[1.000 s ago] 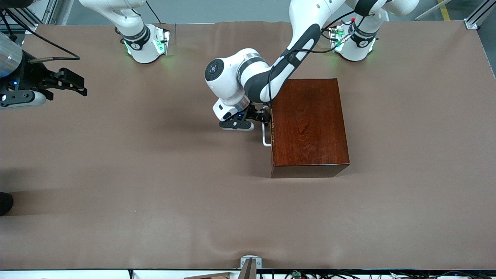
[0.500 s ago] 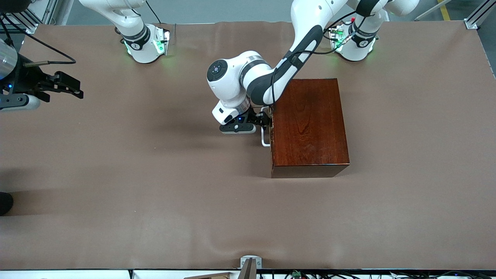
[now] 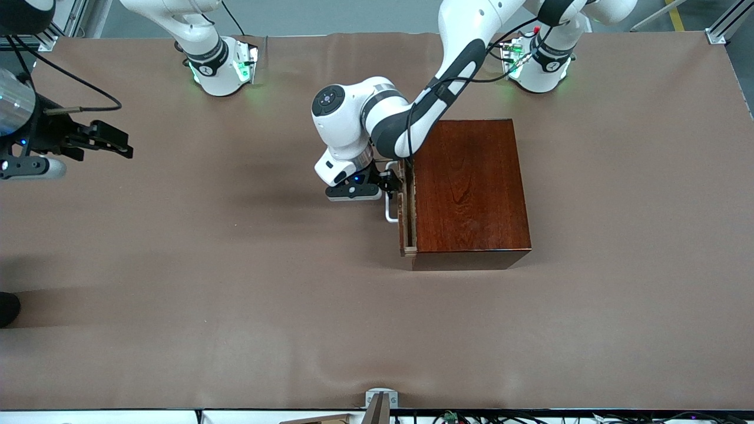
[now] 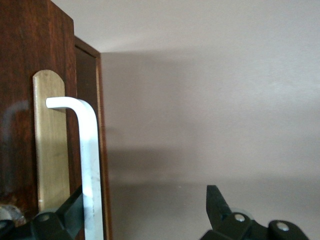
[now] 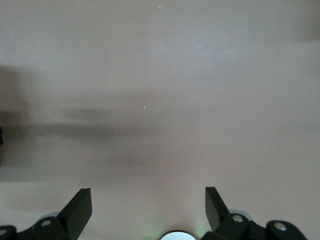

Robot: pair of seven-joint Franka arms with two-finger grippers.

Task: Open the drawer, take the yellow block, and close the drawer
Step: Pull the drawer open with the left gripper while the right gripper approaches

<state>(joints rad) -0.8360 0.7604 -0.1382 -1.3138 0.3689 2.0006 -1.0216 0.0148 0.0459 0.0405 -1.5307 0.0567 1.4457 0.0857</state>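
Brown cloth covers the long table (image 3: pixel 235 294), with twelve o'clock at the robots' bases. A glossy dark red-brown wooden box (image 3: pixel 471 188) sits at about two o'clock from the table's middle. Its sliding drawer (image 3: pixel 404 218) faces nine o'clock and stands out from the box by a narrow crack. The left gripper (image 3: pixel 396 179) is at the white U-shaped bar handle (image 3: pixel 389 209). Its fingers are spread wide, with the bar between them and close against one finger, not clamped. The right gripper (image 3: pixel 121 143) waits over bare cloth at ten o'clock, at the right arm's end, spread wide and holding nothing.
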